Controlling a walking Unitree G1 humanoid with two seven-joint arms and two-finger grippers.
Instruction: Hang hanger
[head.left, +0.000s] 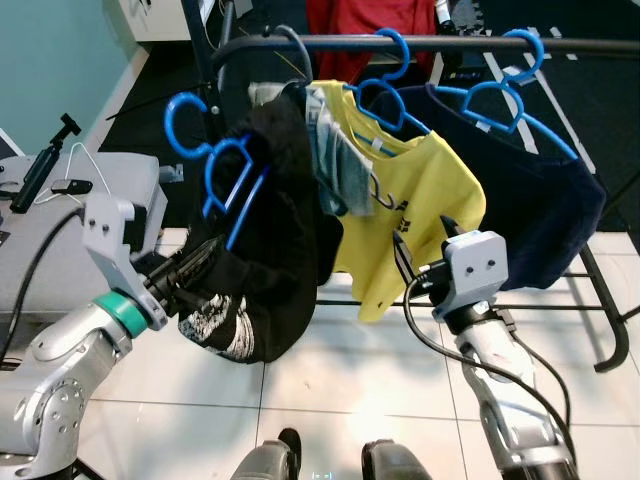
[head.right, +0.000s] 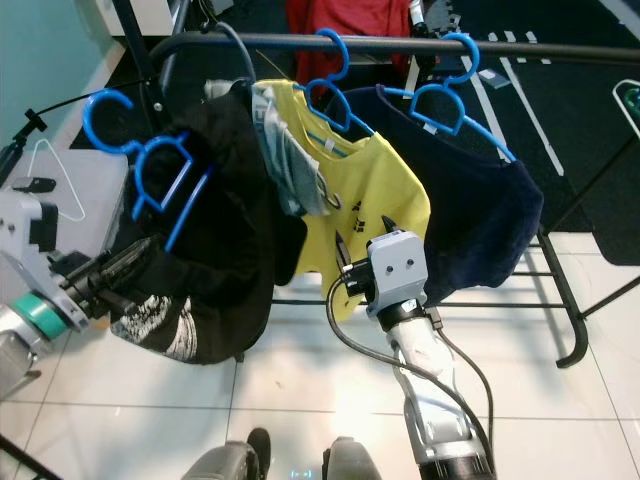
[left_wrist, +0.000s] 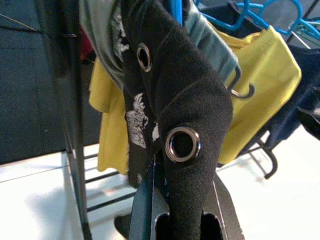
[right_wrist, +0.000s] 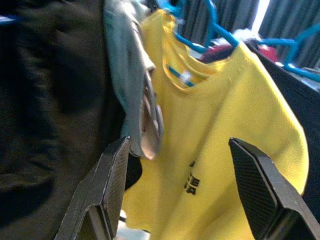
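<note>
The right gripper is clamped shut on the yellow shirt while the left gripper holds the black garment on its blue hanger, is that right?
Not quite. The right gripper is open, its fingers spread apart in front of the yellow shirt and holding nothing, as the right wrist view shows. The rest stands: the left gripper holds the black garment on its blue hanger.

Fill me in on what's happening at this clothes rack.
The robot is hanging a black garment on a blue hanger. Its left gripper is shut on the garment's fabric, and the hanger's hook sits left of the rack rail, not over it. The right gripper is open facing the yellow shirt, which already hangs beside a navy shirt.
</note>
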